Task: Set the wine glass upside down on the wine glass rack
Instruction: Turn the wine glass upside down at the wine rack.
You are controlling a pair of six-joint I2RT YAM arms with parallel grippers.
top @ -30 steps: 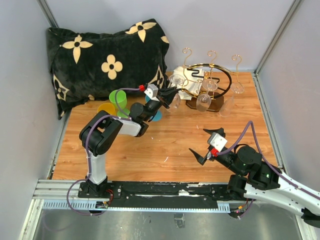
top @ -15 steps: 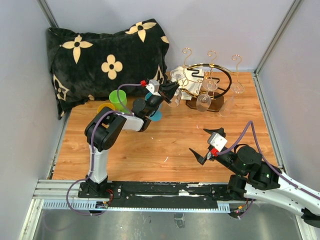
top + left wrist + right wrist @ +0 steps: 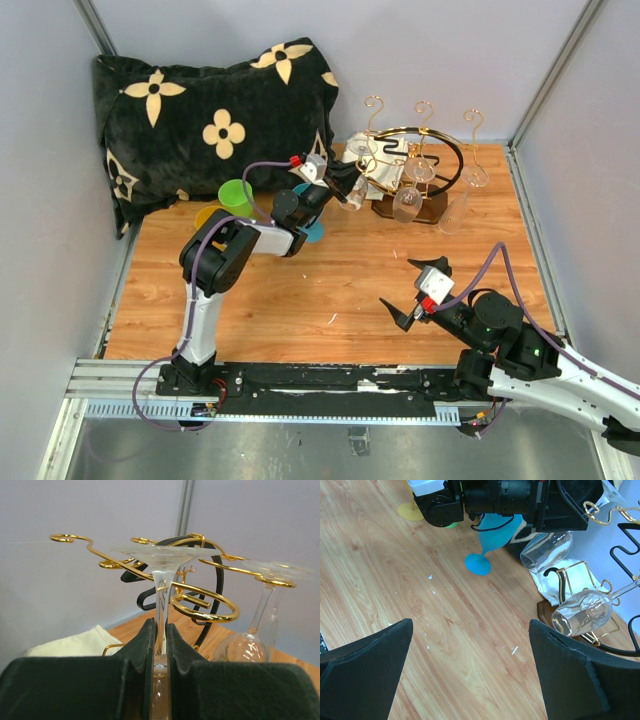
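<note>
My left gripper (image 3: 343, 180) is shut on the stem of a clear wine glass (image 3: 161, 587), held upside down with its foot on top. In the left wrist view the gripper (image 3: 160, 635) holds the foot level with the gold wire arms of the wine glass rack (image 3: 200, 602), right beside it. The rack (image 3: 412, 160) stands at the back right on a dark wooden base. Two more glasses hang from it upside down, one (image 3: 407, 203) at the front and one (image 3: 456, 212) at the right. My right gripper (image 3: 417, 292) is open and empty over the front right of the table.
A black pillow with cream flowers (image 3: 215, 125) fills the back left. Green (image 3: 236, 196), yellow (image 3: 209, 215) and blue (image 3: 494, 539) plastic goblets stand by my left arm. A white cloth (image 3: 378, 155) lies behind the rack. Grey walls enclose the wooden table.
My left gripper has carried the glass to the right and toward the back, up to the rack's left side. The right arm has not moved.
</note>
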